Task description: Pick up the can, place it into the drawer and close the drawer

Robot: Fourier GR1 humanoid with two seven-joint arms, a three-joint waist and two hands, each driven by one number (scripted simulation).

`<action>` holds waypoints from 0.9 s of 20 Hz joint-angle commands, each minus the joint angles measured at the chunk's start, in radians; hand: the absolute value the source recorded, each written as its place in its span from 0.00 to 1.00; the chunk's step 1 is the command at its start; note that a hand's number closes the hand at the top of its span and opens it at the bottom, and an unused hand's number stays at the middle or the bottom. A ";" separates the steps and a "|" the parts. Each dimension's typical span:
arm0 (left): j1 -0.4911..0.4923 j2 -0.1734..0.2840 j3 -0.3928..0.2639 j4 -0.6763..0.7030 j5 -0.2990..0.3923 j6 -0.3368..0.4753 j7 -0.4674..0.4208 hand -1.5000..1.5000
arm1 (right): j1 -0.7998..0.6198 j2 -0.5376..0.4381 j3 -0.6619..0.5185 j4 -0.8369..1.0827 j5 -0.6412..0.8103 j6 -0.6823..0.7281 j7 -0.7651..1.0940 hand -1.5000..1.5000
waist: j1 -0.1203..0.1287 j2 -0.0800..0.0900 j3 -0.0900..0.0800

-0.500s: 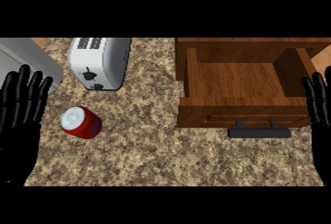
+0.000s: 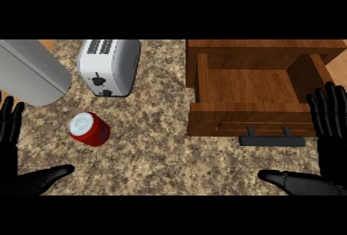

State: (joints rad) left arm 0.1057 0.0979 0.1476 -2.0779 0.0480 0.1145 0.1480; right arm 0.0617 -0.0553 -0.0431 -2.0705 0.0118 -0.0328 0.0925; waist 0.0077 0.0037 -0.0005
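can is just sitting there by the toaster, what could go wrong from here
1. The red can stands upright on the counter, so it could tip when the left hand closes on it.
2. The toaster stands close behind the can, so a reach from the front may bump it.
3. The open drawer is across the counter, near the right hand; a long carry could clip its front wall.

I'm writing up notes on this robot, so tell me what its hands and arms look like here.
Both hands are plain glossy black, each with slim tapered fingers and a thicker rounded thumb. The left hand shows at the view's left edge, the right hand at its right edge. No markings, cables or sleeves show on them. The forearms are out of view in this picture, so their look cannot be told.
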 commanded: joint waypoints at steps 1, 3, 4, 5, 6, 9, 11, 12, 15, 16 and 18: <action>0.030 0.009 0.073 -0.063 0.019 0.073 0.202 0.00 | 0.015 0.006 -0.024 0.034 -0.022 -0.014 0.069 0.00 | 0.002 -0.005 0.002; 0.069 0.009 0.060 -0.114 -0.012 0.076 0.227 0.00 | -0.040 -0.017 -0.051 -0.008 -0.030 -0.035 0.169 0.00 | 0.000 -0.005 0.001; 0.054 0.000 0.048 -0.112 -0.010 0.080 0.256 0.00 | -0.039 -0.020 -0.023 -0.038 -0.006 -0.034 0.197 0.00 | -0.004 -0.005 0.001; 0.069 -0.001 0.080 -0.074 0.001 0.069 0.202 0.00 | -0.051 -0.019 -0.078 0.045 -0.034 -0.034 0.124 0.00 | -0.003 -0.004 0.001; 0.057 -0.014 0.026 -0.139 -0.054 0.089 0.262 0.00 | -0.006 -0.030 -0.073 0.041 -0.052 0.012 0.089 0.00 | -0.007 -0.004 0.001; 0.025 0.002 0.079 -0.141 0.001 0.073 0.282 0.00 | 0.017 -0.026 -0.070 -0.041 -0.053 0.005 0.152 0.00 | -0.007 -0.005 0.001; -0.012 0.059 0.155 -0.067 0.043 0.031 0.266 0.00 | 0.013 0.002 -0.046 0.023 -0.028 -0.001 0.084 0.00 | -0.007 -0.004 0.001; 0.003 0.010 0.088 -0.083 -0.017 0.058 0.259 0.00 | 0.050 -0.022 -0.085 -0.049 -0.080 0.033 0.102 0.00 | -0.009 -0.005 0.001; 0.008 0.014 0.136 0.011 0.059 0.003 0.178 0.00 | 0.002 -0.046 -0.137 0.036 -0.097 0.036 0.084 0.00 | -0.008 -0.004 0.000; 0.004 0.018 0.097 -0.057 0.009 0.029 0.278 0.00 | 0.106 -0.018 -0.092 0.000 -0.063 0.057 0.025 0.00 | -0.010 -0.005 0.001; -0.034 -0.023 0.049 0.001 -0.046 0.067 0.245 0.00 | 0.056 -0.010 -0.095 0.056 -0.065 0.052 0.004 0.00 | -0.009 -0.004 0.001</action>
State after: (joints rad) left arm 0.1014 0.1014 0.2414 -2.0918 0.0513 0.1521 0.3639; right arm 0.1004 -0.0735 -0.1337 -2.0436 -0.0495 0.0008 0.1442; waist -0.0006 -0.0004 0.0000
